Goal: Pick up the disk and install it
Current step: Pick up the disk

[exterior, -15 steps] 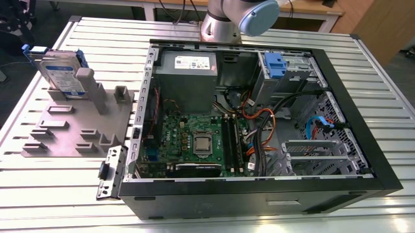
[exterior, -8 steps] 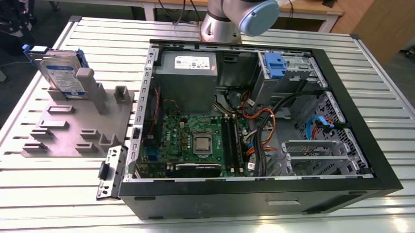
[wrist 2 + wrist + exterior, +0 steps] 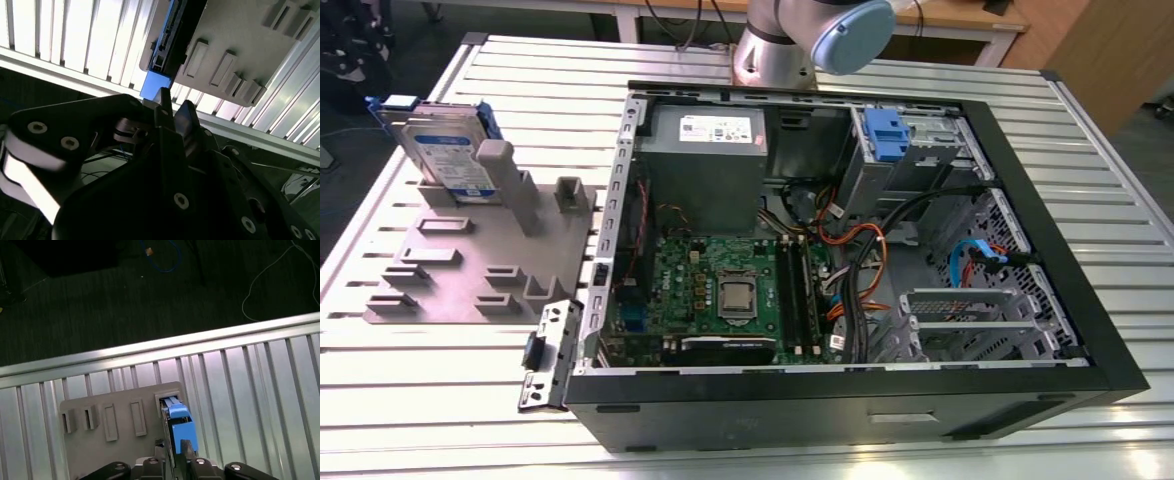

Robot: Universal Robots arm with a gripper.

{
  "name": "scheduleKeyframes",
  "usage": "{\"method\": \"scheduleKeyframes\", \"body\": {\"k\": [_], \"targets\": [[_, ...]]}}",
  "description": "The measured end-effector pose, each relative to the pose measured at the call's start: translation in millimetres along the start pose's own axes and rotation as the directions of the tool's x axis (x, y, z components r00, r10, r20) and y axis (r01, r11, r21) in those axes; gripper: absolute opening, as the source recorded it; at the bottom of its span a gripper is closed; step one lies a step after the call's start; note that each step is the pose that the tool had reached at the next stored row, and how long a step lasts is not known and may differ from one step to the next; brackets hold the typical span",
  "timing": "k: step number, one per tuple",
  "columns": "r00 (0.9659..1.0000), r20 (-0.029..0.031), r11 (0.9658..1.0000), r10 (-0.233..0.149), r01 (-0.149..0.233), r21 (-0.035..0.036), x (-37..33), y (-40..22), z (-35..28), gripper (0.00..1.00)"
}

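Slatted metal table (image 3: pixel 440 400) carries everything: in the first wrist view the hand (image 3: pixel 173 450) hangs released and empty above the disk (image 3: pixel 181 426). The disk stands on edge in a grey fixture plate (image 3: pixel 467 270), at ten o'clock from the open computer case (image 3: pixel 854 400) in the exterior view. Nothing is lifted yet, so I judge that both the grasp and the installing remain.

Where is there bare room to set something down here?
Bare slatted table lies below the grey fixture plate at the exterior view's left, and right of the computer case. Inside the case, cables crowd; the disk occupies the plate's far corner.
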State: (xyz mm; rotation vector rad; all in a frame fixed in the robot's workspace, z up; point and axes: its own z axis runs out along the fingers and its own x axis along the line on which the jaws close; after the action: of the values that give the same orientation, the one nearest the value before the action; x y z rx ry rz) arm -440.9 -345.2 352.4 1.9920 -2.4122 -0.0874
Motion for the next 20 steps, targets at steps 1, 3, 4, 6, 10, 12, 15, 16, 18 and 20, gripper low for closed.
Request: {"method": "scheduleKeyframes", "body": {"k": [1,3,4,6,10,12,15,16,18,20], "targets": [[1.0000,0.0000,1.0000,0.000,0.000,0.0000,0.0,0.0,0.0,0.29],[1.0000,0.0001,1.0000,0.000,0.000,0.0000,0.0,0.0,0.1,0.35],[1.0000,0.0001,1.0000,0.000,0.000,0.0001,0.0,0.0,0.1,0.41],[1.0000,-0.0009,1.0000,0.000,0.000,0.0007,0.0,-0.1,0.6,0.47],[0.9999,-0.0009,0.9999,-0.012,0.012,0.0082,-0.1,-0.2,3.1,0.53],[0.9989,-0.0024,0.9989,-0.047,0.047,0.0078,0.0,-0.3,5.2,0.53],[0.9969,-0.0025,0.9968,-0.079,0.079,0.0088,0.0,-0.4,7.6,0.53],[0.9964,-0.0025,0.9963,-0.085,0.085,0.0108,0.1,-0.3,8.2,0.53],[0.9961,-0.0016,0.9959,-0.089,0.089,0.0207,0.3,0.8,9.8,0.53],[0.9960,0.0004,0.9952,-0.089,0.089,0.0398,0.5,4.4,11.2,0.53]]}}
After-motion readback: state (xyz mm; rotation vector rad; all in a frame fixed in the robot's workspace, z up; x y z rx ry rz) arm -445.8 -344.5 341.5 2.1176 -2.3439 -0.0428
